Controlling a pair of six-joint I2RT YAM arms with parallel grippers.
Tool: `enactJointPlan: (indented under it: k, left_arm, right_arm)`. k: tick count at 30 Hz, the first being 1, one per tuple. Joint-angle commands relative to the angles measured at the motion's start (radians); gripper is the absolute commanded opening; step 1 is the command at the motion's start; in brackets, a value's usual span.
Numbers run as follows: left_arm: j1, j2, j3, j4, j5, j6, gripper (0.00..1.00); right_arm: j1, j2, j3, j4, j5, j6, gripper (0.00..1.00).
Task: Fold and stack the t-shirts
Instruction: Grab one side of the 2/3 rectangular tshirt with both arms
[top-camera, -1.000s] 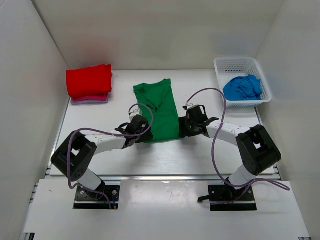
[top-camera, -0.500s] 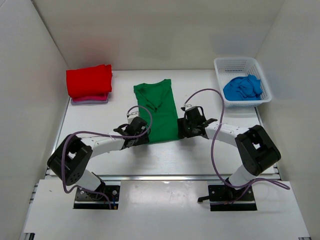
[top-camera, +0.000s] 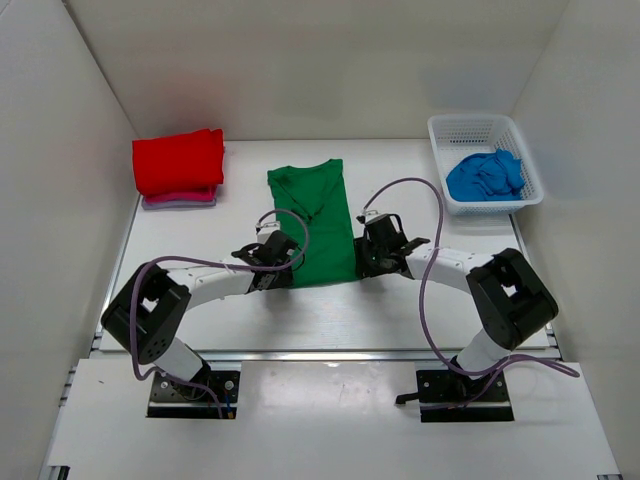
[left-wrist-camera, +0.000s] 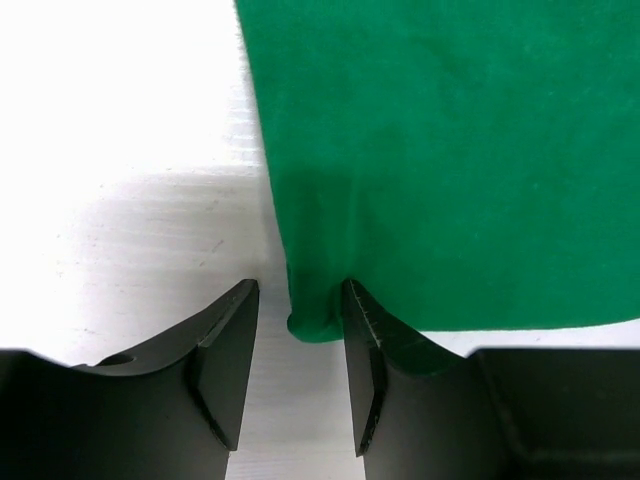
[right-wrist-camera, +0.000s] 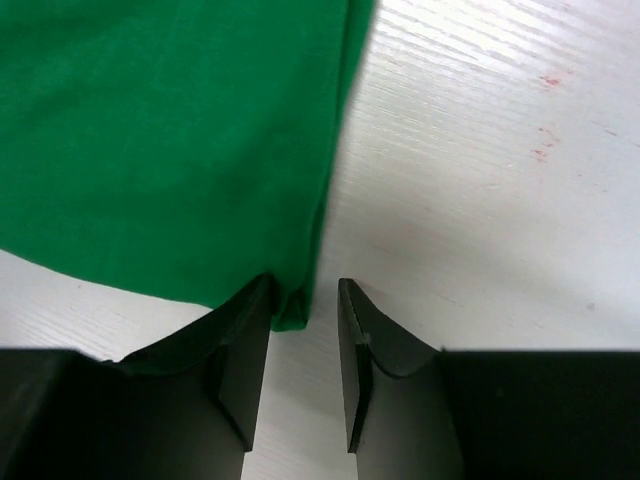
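The green t-shirt (top-camera: 318, 225) lies lengthwise away from the arms, its two near corners sitting between the parted, unclamped jaws of the left end effector (left-wrist-camera: 299, 300) and right end effector (right-wrist-camera: 305, 292).

Colours on record: plain bright green V-neck cloth t-shirt (top-camera: 315, 225), plain red folded cloth t-shirt (top-camera: 178, 160), pink folded cloth t-shirt (top-camera: 180, 200), blue crumpled cloth t-shirt (top-camera: 485, 175), white plastic mesh basket (top-camera: 470, 127), white table (top-camera: 400, 310) faintly flecked red.
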Motion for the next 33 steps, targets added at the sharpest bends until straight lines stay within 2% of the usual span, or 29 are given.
enactJointPlan:
  k: [1,6,10,12,14,15,16,18,19,20,21,22,23,28,33]
  left_arm:
    - [-0.002,0.072,-0.048,-0.059,0.043,-0.019,0.5]
    - [-0.002,0.069,-0.056,-0.059,0.038,-0.02,0.52]
    - [-0.005,0.057,-0.07,-0.056,0.042,-0.023,0.49]
    - [-0.001,0.052,-0.081,-0.046,0.048,-0.022,0.41]
    - [-0.001,0.058,-0.088,-0.036,0.058,-0.013,0.35]
    - [0.004,0.06,-0.087,-0.038,0.057,-0.016,0.28]
    - [0.001,0.058,-0.087,-0.039,0.058,-0.02,0.22]
    - [-0.004,0.058,-0.093,-0.036,0.06,-0.02,0.19]
    - [-0.005,0.057,-0.096,-0.036,0.061,-0.019,0.12]
    - [0.005,0.052,-0.1,-0.035,0.063,-0.02,0.08]
    - [-0.001,0.051,-0.108,-0.029,0.071,-0.022,0.0]
    - [0.002,0.049,-0.114,-0.035,0.08,-0.017,0.0]
    - [-0.004,0.04,-0.12,-0.036,0.081,-0.016,0.0]
    - [-0.011,-0.032,-0.15,-0.078,0.138,0.009,0.0]
    - [-0.041,-0.159,-0.191,-0.194,0.175,0.026,0.0]
  right_arm:
    - [0.02,0.026,-0.005,0.006,0.009,0.022,0.3]
    - [0.051,0.041,-0.007,0.009,-0.001,0.043,0.44]
    - [0.078,0.049,-0.002,0.0,-0.009,0.076,0.46]
    - [0.091,0.069,0.002,-0.015,-0.009,0.085,0.36]
    - [0.094,0.084,0.01,-0.03,-0.002,0.091,0.32]
    - [0.098,0.092,0.01,-0.035,-0.002,0.105,0.31]
    - [0.104,0.086,0.005,-0.047,0.017,0.111,0.33]
    - [0.118,0.074,-0.021,-0.052,0.029,0.122,0.38]
    - [0.115,0.063,-0.034,-0.056,0.028,0.129,0.39]
    - [0.117,0.061,-0.045,-0.06,0.029,0.128,0.37]
    - [0.124,0.058,-0.05,-0.057,0.031,0.132,0.23]
    - [0.126,0.063,-0.053,-0.067,0.028,0.126,0.06]
    - [0.134,0.066,-0.056,-0.076,0.018,0.122,0.01]
    - [0.189,0.002,-0.09,-0.129,-0.018,0.12,0.0]
    - [0.226,-0.098,-0.102,-0.228,-0.084,0.106,0.0]
